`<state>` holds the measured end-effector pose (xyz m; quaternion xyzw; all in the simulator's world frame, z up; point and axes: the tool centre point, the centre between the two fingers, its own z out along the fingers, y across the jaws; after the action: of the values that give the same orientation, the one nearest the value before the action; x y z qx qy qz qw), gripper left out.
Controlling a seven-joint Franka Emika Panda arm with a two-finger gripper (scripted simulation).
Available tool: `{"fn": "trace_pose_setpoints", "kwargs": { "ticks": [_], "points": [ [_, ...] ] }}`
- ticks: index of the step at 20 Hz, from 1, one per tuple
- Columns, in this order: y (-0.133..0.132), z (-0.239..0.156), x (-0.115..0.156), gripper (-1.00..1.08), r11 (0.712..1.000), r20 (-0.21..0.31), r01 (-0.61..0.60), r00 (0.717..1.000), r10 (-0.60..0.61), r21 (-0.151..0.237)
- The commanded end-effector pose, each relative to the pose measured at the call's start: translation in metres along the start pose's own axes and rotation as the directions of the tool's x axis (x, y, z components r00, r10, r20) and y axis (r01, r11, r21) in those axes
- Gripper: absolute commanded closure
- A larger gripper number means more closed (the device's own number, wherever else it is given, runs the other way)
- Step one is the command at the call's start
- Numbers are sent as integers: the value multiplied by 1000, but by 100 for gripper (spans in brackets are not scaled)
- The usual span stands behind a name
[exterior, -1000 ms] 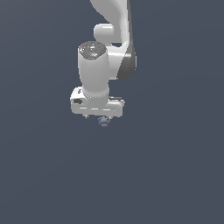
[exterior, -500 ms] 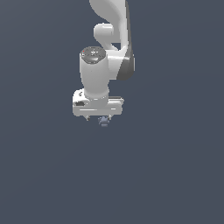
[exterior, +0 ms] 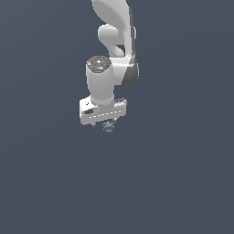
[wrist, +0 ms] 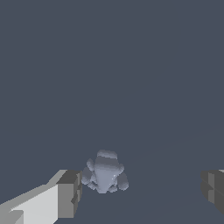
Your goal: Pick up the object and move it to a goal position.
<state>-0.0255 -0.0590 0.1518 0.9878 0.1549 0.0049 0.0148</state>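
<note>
The object (wrist: 105, 172) is a tiny pale blue-grey lumpy item lying on the flat dark surface. In the wrist view it lies between my two fingers, close beside one grey fingertip (wrist: 69, 194) and far from the other (wrist: 213, 187). My gripper (wrist: 141, 191) is open, with a wide gap and nothing gripped. In the exterior view the white hand hangs straight over the object (exterior: 108, 127), which peeks out just below the gripper (exterior: 104, 123). The fingers themselves are mostly hidden under the hand there.
The plain dark blue-grey surface (exterior: 183, 183) spreads in every direction. The white arm (exterior: 116, 27) rises up and out of the exterior view's top edge. No goal marker shows.
The arm and hand have sunk a little lower over the object. The object has stayed where it was.
</note>
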Motion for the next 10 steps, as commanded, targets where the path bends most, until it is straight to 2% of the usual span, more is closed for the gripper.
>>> {"fn": "trace_pose_setpoints", "kwargs": {
  "ticks": [1, 5, 10],
  "points": [
    [-3, 7, -7, -92, 998, 1, 68, 998, -68, 3],
    [-9, 19, -17, -92, 985, 1, 174, 985, -174, 9],
    [-16, 32, -31, -92, 953, -2, 303, 953, -303, 17]
  ]
}}
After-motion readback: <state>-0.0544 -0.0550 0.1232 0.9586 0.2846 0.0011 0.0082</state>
